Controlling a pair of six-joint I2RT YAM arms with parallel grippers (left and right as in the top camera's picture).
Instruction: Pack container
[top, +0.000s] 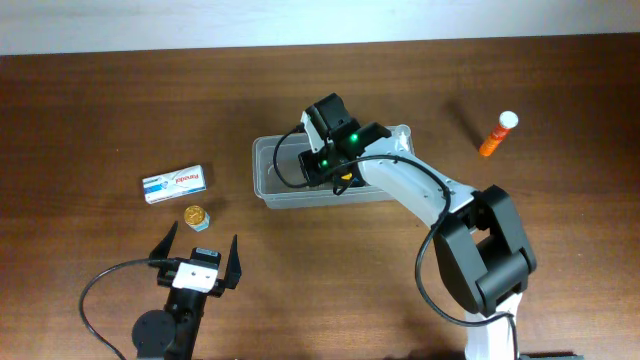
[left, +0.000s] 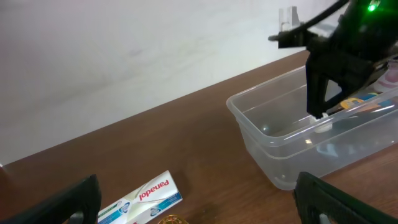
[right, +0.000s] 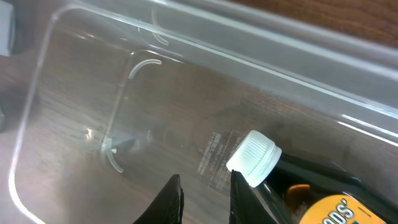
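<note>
While the right hand (right: 205, 186) hangs inside the container (right: 68, 81), its fingers sit slightly apart, gripping nothing; white-capped bottle (right: 280, 177) lies just beside them. Left hand (top: 203, 238) gapes wide, empty.

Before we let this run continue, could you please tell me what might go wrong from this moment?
1. The right gripper sits low inside the container, one finger close beside the white cap of the bottle lying there. Lifting out may snag the cap or nudge the clear tub.
2. The orange tube stands upright outside the container and could tip over when grasped.
</note>
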